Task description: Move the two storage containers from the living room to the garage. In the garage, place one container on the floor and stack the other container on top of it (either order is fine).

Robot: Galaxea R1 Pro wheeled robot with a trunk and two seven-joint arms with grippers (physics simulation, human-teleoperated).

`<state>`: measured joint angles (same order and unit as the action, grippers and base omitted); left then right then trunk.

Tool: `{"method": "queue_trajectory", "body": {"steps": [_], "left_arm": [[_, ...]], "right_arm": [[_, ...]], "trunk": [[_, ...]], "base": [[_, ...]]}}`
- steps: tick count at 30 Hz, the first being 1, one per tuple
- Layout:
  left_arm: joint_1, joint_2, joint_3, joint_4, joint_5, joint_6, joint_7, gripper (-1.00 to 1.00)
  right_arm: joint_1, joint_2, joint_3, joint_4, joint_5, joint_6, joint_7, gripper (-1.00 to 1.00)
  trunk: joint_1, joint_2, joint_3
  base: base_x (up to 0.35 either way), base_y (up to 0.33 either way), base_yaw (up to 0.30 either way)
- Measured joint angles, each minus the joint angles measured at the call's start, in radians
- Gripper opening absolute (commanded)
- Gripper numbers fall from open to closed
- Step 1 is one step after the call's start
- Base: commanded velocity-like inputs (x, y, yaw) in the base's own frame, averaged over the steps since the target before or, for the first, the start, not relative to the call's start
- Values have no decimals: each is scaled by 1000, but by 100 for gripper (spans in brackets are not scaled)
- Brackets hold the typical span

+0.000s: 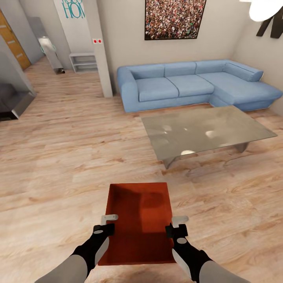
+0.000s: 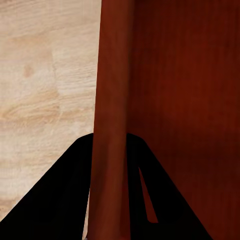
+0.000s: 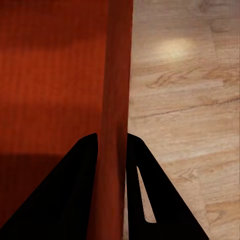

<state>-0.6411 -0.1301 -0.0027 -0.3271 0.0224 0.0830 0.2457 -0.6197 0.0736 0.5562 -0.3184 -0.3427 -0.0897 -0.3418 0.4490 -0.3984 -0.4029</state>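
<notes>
A red-orange storage container (image 1: 139,220) hangs low in front of me over the light wood-plank floor of the living room, its open top facing up. My left gripper (image 1: 106,225) is shut on its left wall and my right gripper (image 1: 177,226) is shut on its right wall. In the left wrist view, the container's wall (image 2: 112,90) runs straight between the dark fingers (image 2: 65,190). The right wrist view has the same picture: the wall (image 3: 117,75) is pinched between the fingers (image 3: 65,190), with wood floor beside it.
A glass coffee table (image 1: 204,129) stands ahead to the right, with a blue corner sofa (image 1: 188,84) behind it. A white pillar (image 1: 100,47) and a low shelf (image 1: 83,62) are ahead left. A hallway with an orange-brown door (image 1: 13,41) opens at far left, past a dark cabinet (image 1: 11,100).
</notes>
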Motion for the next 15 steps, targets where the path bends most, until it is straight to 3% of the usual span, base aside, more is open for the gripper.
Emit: {"method": "queue_trajectory", "body": {"steps": [5,15], "left_arm": [[0,1,-1,0,0,4,1,-100],[0,0,-1,0,0,5,1,-100]], "right_arm": [[0,2,-1,5,1,-1,0,-100],[1,1,-2,3,0,1,2,-100]], "trunk": [[0,0,0],[0,0,0]], "base": [[287,206,55],[287,210,248]]}}
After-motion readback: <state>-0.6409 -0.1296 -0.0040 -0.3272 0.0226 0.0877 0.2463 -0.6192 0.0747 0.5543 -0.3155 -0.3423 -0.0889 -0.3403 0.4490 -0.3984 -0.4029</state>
